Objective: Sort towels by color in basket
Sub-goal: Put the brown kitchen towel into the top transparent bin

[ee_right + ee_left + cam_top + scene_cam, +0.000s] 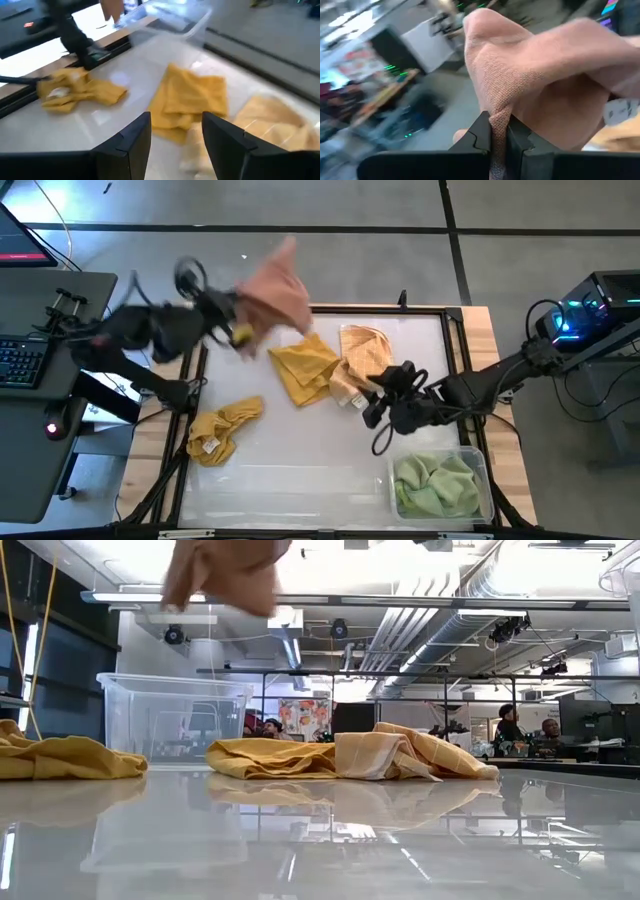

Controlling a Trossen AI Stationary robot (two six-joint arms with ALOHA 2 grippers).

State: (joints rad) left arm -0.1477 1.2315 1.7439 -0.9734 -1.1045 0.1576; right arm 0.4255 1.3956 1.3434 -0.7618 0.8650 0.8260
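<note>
Pink towel (277, 292) is clamped in left gripper (498, 137), held high over table's far-left edge. Right gripper (176, 131) is partly open, empty, above mustard towel (187, 102) mid-table.

Overhead, table-level, two wrist views; shared table (300, 470).

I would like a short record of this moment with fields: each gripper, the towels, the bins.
left gripper: shut on the pink towel, lifted above the table's left edge
right gripper: open, empty, over the table near the peach towel
yellow towels: one mid-table, one crumpled at the left
green towels: in the clear bin at the right
second clear bin: shown in the low view; contents unclear
</note>
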